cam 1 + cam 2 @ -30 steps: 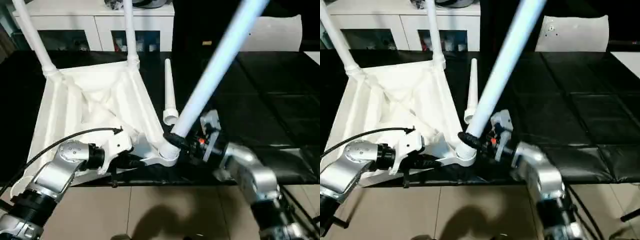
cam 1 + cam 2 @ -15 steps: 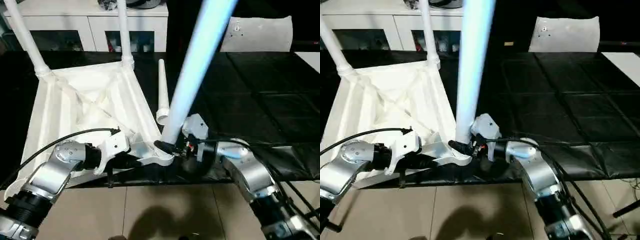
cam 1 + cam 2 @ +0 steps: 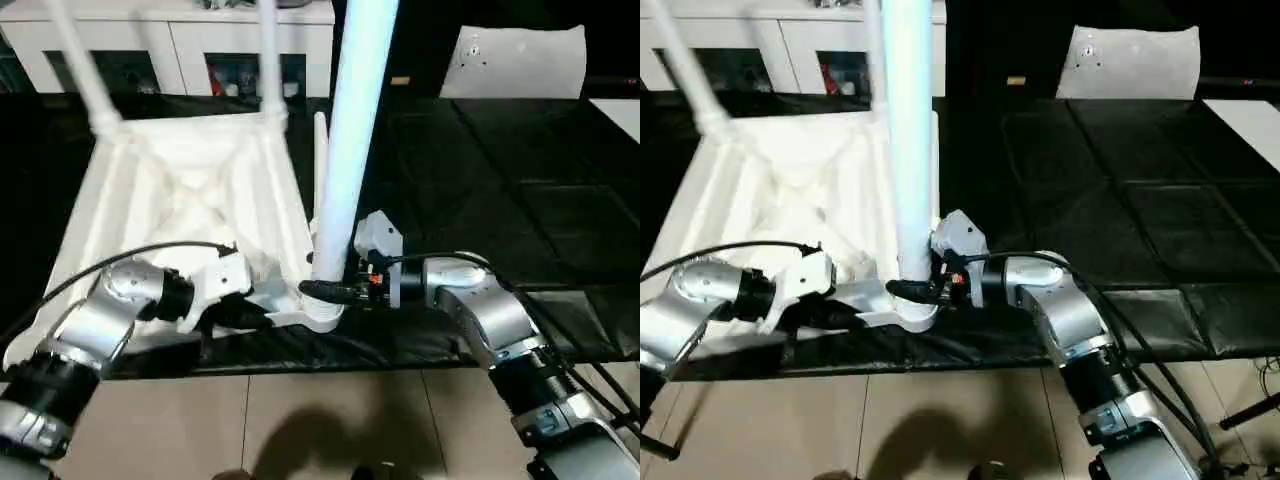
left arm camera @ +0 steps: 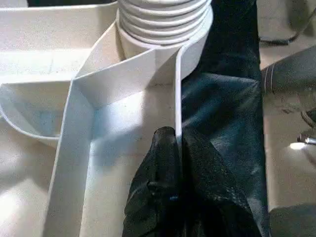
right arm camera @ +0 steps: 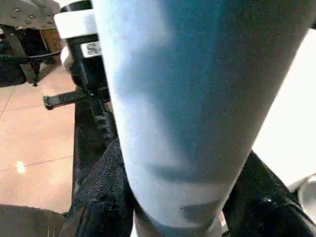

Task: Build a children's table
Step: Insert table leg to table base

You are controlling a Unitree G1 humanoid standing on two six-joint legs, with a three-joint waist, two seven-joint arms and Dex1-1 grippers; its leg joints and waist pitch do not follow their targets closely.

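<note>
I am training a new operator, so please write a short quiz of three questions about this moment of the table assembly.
1. True or false: the right tool is closed around the base of the leg standing in the near corner socket.
2. What does the left tool pinch?
A. a loose leg
B. a thin rib of the upturned table top
C. the black mat
3. How many legs already stand at the far corners?

Key: 1 true; 2 B; 3 two, one and another, while one more leg lies on the mat.
</note>
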